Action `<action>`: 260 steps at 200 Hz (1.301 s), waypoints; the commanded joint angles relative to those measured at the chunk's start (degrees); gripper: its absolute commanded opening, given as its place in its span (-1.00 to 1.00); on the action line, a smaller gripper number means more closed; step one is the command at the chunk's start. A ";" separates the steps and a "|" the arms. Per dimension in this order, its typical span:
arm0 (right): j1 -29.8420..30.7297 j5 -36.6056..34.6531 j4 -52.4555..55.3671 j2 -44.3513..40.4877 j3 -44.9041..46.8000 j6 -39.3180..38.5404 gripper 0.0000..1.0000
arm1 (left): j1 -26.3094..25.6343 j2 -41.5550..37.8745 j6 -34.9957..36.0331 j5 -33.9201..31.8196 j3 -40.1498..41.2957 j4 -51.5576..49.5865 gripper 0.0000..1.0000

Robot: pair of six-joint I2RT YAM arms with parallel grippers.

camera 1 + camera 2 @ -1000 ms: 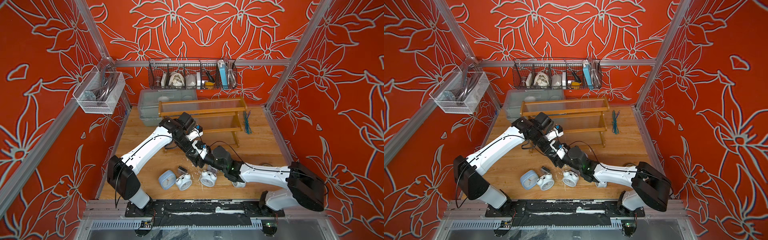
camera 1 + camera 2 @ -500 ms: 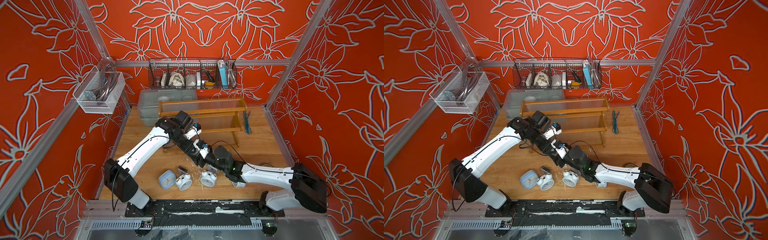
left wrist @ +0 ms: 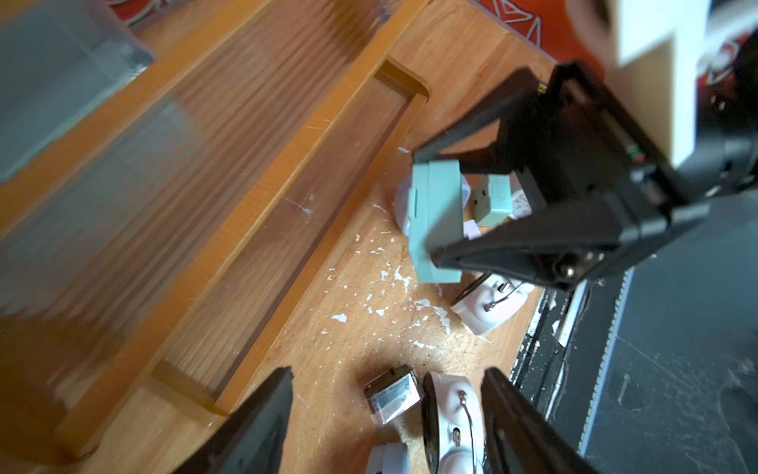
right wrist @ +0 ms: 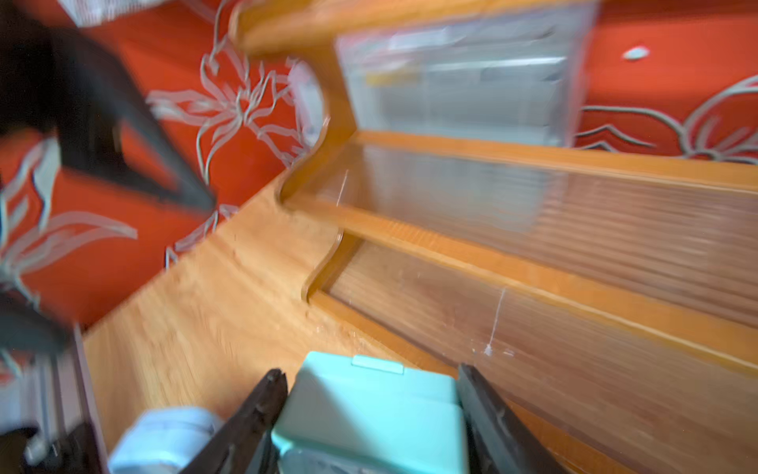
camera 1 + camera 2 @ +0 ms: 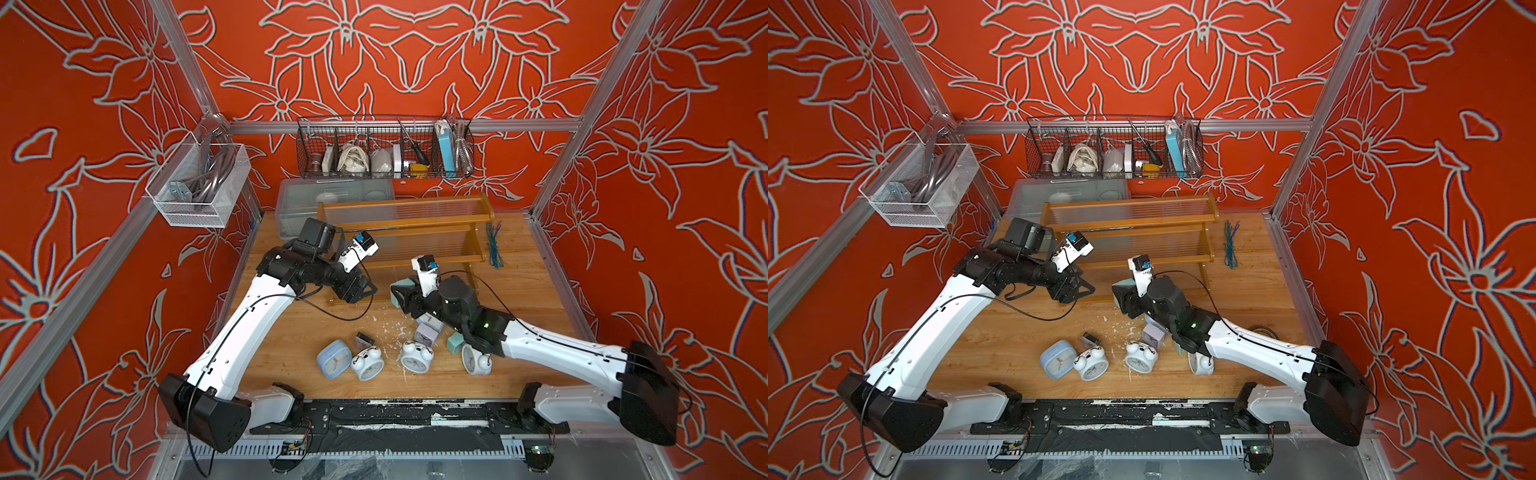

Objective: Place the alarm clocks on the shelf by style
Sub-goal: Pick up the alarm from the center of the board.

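Note:
My right gripper (image 5: 400, 296) is shut on a teal cube alarm clock (image 5: 401, 286) (image 4: 369, 410), held above the table just in front of the shelf (image 5: 405, 224) (image 4: 533, 266). My left gripper (image 5: 362, 291) (image 3: 389, 371) hangs open and empty to its left, near the shelf's lowest tier. On the table lie a light-blue square clock (image 5: 332, 359), three white twin-bell clocks (image 5: 368, 364) (image 5: 417, 356) (image 5: 476, 360), a dark cube (image 5: 365, 338), a lilac cube (image 5: 427, 333) and a second teal cube (image 5: 455, 343). The shelf tiers hold nothing.
A grey plastic bin (image 5: 332, 199) stands behind the shelf, with a black wire basket (image 5: 384, 149) on the back wall and a white mesh basket (image 5: 195, 187) on the left wall. Green ties (image 5: 494, 245) lie right of the shelf. White flakes (image 5: 390, 328) litter the table.
The two grippers, close together a second ago, have come apart. My left gripper has opened and drawn back to the left. The teal clock stays in the right gripper.

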State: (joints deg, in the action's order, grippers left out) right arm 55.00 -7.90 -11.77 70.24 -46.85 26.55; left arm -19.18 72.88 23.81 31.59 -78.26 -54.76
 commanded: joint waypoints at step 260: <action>1.24 -1.16 10.45 0.43 -9.67 30.21 -0.06 | -6.57 5.34 -13.89 5.50 6.98 16.62 0.21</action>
State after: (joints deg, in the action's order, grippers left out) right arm 55.94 -9.93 0.14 70.52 -54.78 56.25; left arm -25.52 77.80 9.89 37.76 -70.59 -38.87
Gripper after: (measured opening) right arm 0.660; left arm 0.633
